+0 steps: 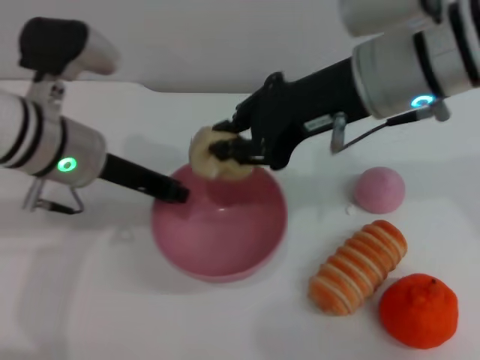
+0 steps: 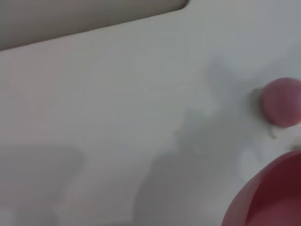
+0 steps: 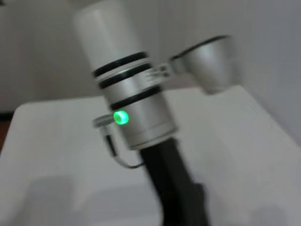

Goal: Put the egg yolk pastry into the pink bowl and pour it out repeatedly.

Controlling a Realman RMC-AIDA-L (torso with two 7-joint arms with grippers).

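Observation:
The pink bowl (image 1: 225, 240) is held above the white table in the middle of the head view. My left gripper (image 1: 177, 193) is shut on its left rim. My right gripper (image 1: 229, 152) is shut on the egg yolk pastry (image 1: 201, 150), a pale beige lump, and holds it just above the bowl's far rim. The inside of the bowl holds nothing. The left wrist view shows part of the bowl's rim (image 2: 263, 197). The right wrist view shows only my left arm (image 3: 136, 113).
A small pink ball (image 1: 379, 187) lies right of the bowl and also shows in the left wrist view (image 2: 281, 101). An orange-and-cream striped roll (image 1: 358, 266) and an orange fruit (image 1: 418, 310) lie at the front right. The table's far edge runs behind the arms.

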